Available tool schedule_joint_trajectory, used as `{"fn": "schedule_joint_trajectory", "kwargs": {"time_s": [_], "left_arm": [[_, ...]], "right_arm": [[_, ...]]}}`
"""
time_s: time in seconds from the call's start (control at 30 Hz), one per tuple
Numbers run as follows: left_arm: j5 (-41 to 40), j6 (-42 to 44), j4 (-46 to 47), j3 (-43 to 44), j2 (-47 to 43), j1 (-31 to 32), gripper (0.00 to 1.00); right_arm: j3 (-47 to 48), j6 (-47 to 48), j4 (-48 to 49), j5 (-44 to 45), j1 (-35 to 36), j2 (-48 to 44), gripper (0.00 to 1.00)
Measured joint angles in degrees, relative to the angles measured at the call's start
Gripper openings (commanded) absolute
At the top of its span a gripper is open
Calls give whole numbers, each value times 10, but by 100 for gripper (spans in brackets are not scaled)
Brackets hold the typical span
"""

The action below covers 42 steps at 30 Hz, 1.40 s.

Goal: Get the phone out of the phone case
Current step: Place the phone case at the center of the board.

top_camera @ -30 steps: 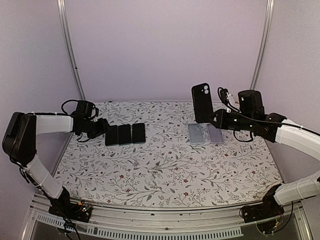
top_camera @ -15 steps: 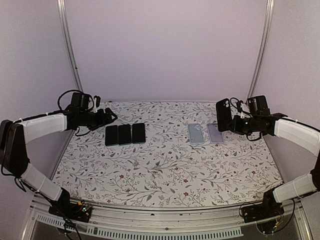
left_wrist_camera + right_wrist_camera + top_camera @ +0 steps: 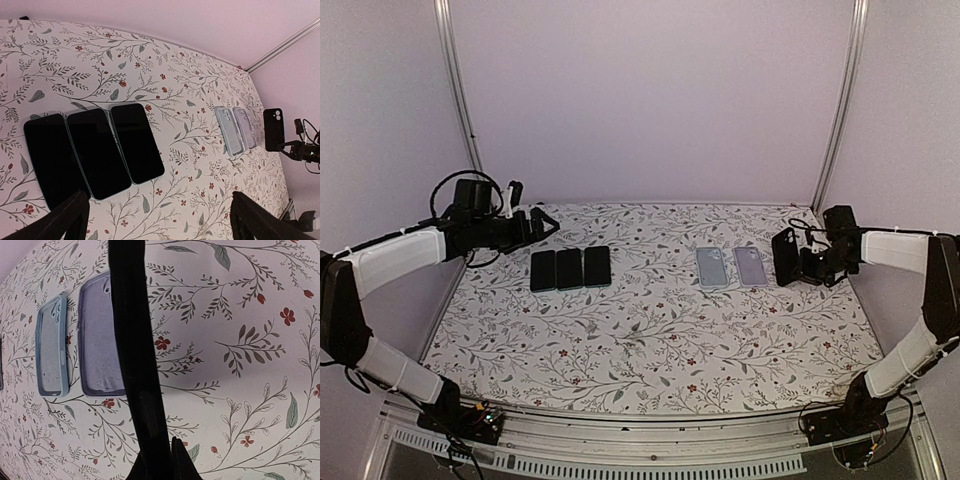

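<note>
Flowered cloth (image 3: pixel 650 350) is laid over the whole table, and only its pattern is seen between the arm bases and the middle. Farther in, on the left, three phones (image 3: pixel 570 268) are lined up flat and close side by side, dark faces up. Across on the right, a blue case (image 3: pixel 712 267) and a lavender case (image 3: pixel 751 266) are laid open side up, both plainly empty. Just beside the lavender one, and this is where the action is, a black case (image 3: pixel 784 257) is held upright by the right gripper (image 3: pixel 800 270), its jaws pinched shut on the lower end. In the wrist view only the thin edge is shown, so what sits inside cannot be seen directly. Farther back, over the far left of the cloth, the left gripper (image 3: pixel 542 224) is hung with jaws spread wide and nothing between them. Behind it all, a plain lilac wall (image 3: pixel 650 100) is seen.

Three phones, three cases: the extraction is judged done, and the freed phone is taken for one of the row, though which cannot be said. Little is judged left: the black case is to be laid beside the other two and let go.
</note>
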State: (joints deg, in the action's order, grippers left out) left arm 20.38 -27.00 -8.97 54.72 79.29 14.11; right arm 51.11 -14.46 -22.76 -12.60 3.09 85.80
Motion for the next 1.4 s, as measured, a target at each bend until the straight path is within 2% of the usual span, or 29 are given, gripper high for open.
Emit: {"fn": "schedule_joint_trajectory", "kwargs": {"time_s": [0.43,0.73,1.03,1.23,1.4], "left_arm": [[21,19,1,-3,-1,0,99],[36,20,2,-11,-1,0,99],[41,19,3,-13,-1,1,99],[41,19,3,-13,-1,1,99],[41,19,5,-15,-1,1,99]], "right_arm": [[86,46,-16,-33,-56,134,0],[136,69,-57,-75,-92,191,16],[171,82,-87,-59,-93,220,24],[179,83,-97,-38,-93,228,38],[179,80,-98,-26,-93,228,44]]}}
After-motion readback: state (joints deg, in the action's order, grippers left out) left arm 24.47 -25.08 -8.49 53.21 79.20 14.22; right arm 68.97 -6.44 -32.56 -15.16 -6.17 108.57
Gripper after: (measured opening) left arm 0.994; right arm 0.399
